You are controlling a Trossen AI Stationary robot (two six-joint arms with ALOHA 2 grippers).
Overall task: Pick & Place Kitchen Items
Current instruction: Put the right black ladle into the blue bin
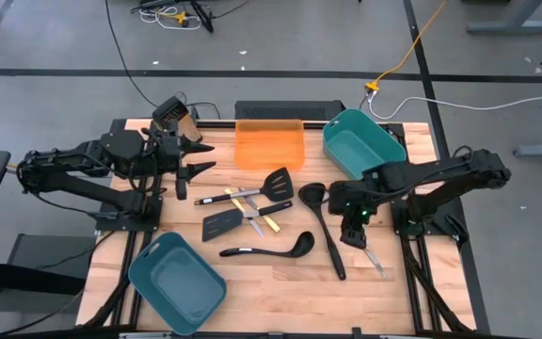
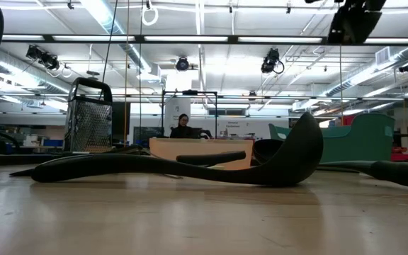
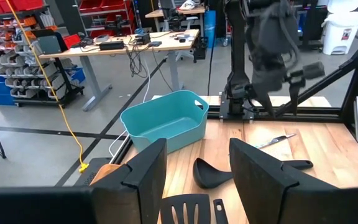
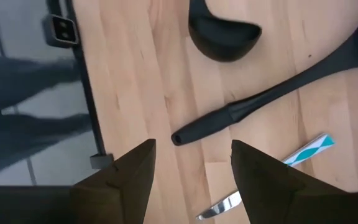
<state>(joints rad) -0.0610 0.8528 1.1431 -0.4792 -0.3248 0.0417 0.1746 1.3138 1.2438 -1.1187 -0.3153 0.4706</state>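
Currently the work stands at the approach stage of a pick: the right tool [image 1: 354,229] hangs low over the bench [image 1: 280,287] with fingers spread wide and empty, above the handle end of the nearer ladle [image 1: 326,224] and close to a slim silver knife [image 1: 374,257] with a teal-striped handle. In the right wrist view that ladle's handle tip [image 4: 178,138] lies just ahead of the open fingers [image 4: 127,168], so the next move, by my judgement, calls for a straight descent and a close across the narrow handle, or a small shift toward the knife [image 4: 263,178]; which is intended cannot be told. The left tool [image 1: 196,160] waits at the bench's far left side, fingers also apart and empty. Count on the bench: two black ladles, the second [image 1: 267,249] lying crosswise near centre; two black spatulas, one slotted; two yellow-handled pieces [image 1: 252,209] crossed between them; one silver knife; two teal bins [image 1: 358,141] [image 1: 177,282]; one orange tray [image 1: 269,143]. No utensil lies in either bin.
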